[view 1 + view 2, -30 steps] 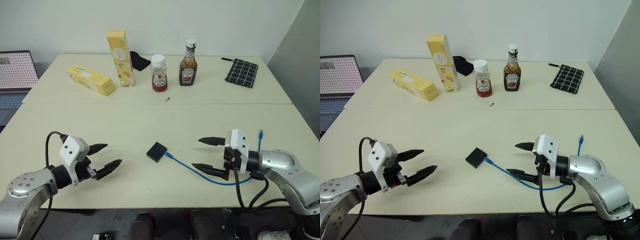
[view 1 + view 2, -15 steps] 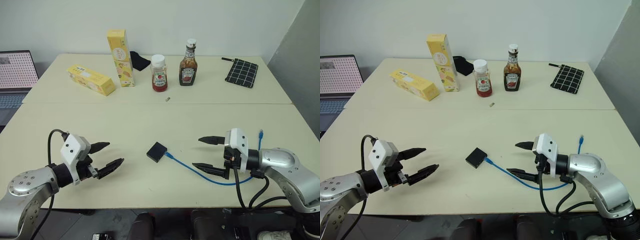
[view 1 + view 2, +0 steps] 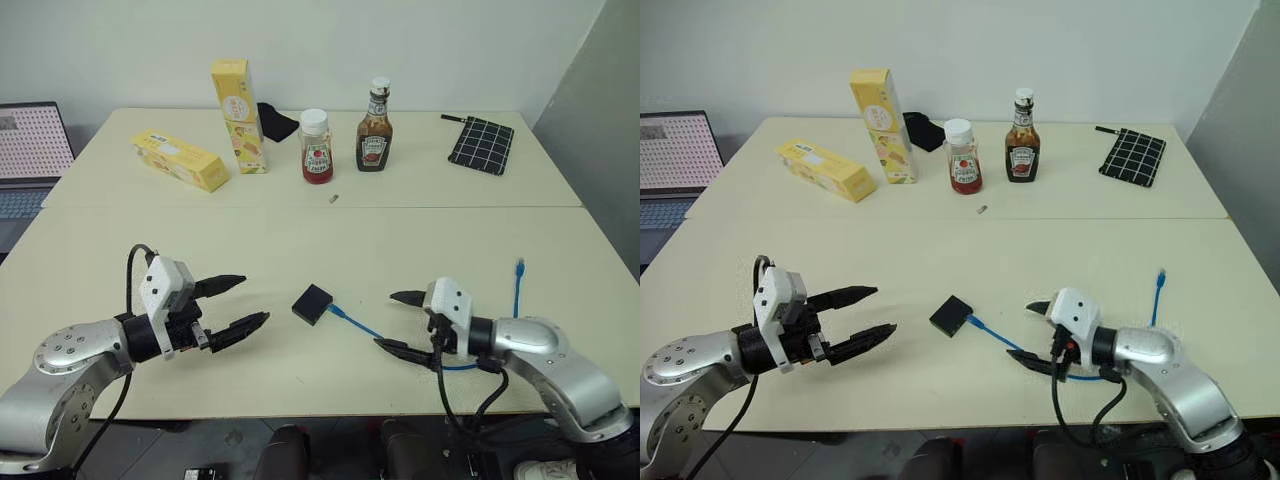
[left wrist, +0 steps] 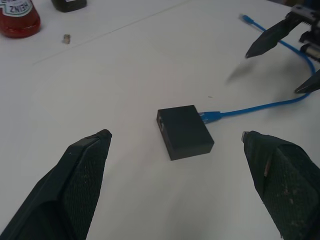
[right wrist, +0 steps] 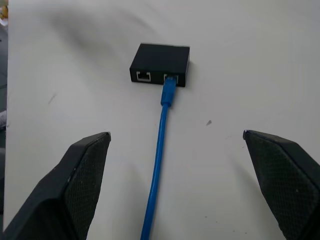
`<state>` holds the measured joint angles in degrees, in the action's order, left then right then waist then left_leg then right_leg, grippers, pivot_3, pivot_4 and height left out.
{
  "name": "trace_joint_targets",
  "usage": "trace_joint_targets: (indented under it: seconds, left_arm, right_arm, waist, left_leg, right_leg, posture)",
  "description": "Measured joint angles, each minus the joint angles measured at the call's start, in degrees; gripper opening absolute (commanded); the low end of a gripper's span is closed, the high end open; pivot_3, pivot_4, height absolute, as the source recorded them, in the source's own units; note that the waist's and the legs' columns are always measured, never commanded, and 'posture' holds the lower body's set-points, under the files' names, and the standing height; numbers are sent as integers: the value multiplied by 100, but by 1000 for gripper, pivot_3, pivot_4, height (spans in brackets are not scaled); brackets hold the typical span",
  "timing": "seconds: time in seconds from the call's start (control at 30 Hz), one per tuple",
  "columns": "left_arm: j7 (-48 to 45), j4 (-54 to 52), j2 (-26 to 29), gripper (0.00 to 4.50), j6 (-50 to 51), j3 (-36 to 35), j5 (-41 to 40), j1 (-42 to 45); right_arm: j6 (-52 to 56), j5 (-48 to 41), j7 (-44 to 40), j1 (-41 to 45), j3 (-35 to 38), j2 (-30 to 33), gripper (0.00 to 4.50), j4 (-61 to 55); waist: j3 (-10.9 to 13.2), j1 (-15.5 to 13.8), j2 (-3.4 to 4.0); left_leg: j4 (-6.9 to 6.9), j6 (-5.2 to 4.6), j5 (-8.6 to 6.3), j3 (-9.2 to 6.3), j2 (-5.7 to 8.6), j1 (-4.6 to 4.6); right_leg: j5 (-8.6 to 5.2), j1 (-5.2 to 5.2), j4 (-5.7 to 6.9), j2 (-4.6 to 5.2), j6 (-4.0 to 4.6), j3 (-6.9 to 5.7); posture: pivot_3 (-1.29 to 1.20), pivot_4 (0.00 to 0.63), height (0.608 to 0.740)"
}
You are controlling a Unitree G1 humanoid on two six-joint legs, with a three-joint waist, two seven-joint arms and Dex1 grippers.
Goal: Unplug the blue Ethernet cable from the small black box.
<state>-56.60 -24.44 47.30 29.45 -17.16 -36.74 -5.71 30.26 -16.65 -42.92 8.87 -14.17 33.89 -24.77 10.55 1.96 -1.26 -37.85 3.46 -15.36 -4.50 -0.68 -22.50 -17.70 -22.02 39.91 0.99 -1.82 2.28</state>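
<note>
Both pincers standing wide open over the cream tabletop (image 3: 300,240), neither one gripping anything. Left gripper (image 3: 238,304) hovering low, its two black fingers pointing toward the small flat matte-black box (image 3: 312,303), which is lying just ahead of its fingertips and a little apart from them. Right gripper (image 3: 402,322) pointing back at the same box from the opposite side, so the box is sitting between the two pincers. Thin bright-blue Ethernet cable (image 5: 161,135) still plugged into one of two ports on the box face turned toward the right gripper, running straight back between that gripper's spread fingers, then looping under the wrist; its free plug lying on the table beyond the right arm. Far beyond both pincers: two sauce bottles (image 3: 317,147), yellow cartons, a grid-patterned black pouch (image 3: 481,143)
</note>
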Motion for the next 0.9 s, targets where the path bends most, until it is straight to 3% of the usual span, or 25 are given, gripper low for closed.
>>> trace_joint_targets:
  seconds: [0.17, 0.37, 0.53, 0.9]
  left_arm:
    - [-893, 56, 395, 4453, -273, 225, 47, -34]
    - [-1499, 238, 643, 4453, -730, 325, 306, -88]
    - [-1534, 250, 639, 4500, -777, 326, 335, -100]
    - [-1374, 412, 556, 4500, -746, 343, 406, -31]
  right_arm:
    - [-101, 634, 290, 490, -740, -678, 4500, 822]
    - [-222, 990, 428, 836, -1023, -1157, 4500, 1342]
    - [-175, 1137, 458, 958, -1059, -1308, 3643, 1455]
    - [-52, 1333, 434, 1167, -1179, -1399, 967, 1516]
  waist:
    - [4, -7, 6]
    - [3, -7, 7]
    - [3, -6, 6]
    - [3, -4, 7]
  left_leg:
    - [2, 0, 0, 3, -3, -6]
    - [3, 0, 0, 1, -4, -5]
    - [2, 0, 0, -1, -4, -2]
    - [3, -1, 0, -2, -4, -1]
  right_leg:
    - [-3, -8, 1, -14, 5, -1]
    - [-3, -10, 3, -12, 5, 0]
    - [-3, -10, 7, -16, 5, 0]
    - [-3, -10, 6, -17, 5, 0]
  posture:
    - [0, 150, 740]
    - [0, 150, 740]
    - [0, 150, 740]
    - [0, 150, 740]
